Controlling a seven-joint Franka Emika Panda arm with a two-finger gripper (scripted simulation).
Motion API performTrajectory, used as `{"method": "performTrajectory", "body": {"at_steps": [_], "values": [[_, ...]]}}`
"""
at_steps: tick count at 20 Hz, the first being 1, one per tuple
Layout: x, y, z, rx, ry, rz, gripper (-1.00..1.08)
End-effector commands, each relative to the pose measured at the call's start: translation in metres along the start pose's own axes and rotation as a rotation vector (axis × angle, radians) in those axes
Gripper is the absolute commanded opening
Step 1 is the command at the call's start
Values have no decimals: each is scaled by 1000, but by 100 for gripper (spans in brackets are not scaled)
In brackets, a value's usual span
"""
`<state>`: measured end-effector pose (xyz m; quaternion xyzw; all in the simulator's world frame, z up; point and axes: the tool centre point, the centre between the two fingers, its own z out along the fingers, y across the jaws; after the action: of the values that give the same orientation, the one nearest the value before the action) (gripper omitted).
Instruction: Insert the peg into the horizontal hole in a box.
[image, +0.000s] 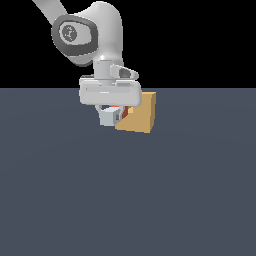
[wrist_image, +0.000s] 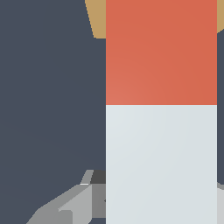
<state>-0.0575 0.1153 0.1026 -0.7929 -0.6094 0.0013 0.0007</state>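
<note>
The fingers (image: 113, 116) are closed on the white-grey end of the peg (wrist_image: 161, 109), held clear of the tabletop (image: 125, 200). In the exterior view the tan box (image: 141, 116) sits at about three o'clock from the grasp, touching or just beside the peg's red-orange end. The hole itself is hidden. Judged from this, insertion is beginning: the next move calls for pushing straight along the peg's axis, keeping it level and square.
</note>
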Motion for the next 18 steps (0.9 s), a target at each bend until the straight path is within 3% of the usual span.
{"method": "performTrajectory", "body": {"at_steps": [1,18], "values": [[6,3,-4,-3,1,27,-100],[12,5,-4,0,-1,56,-100]]}}
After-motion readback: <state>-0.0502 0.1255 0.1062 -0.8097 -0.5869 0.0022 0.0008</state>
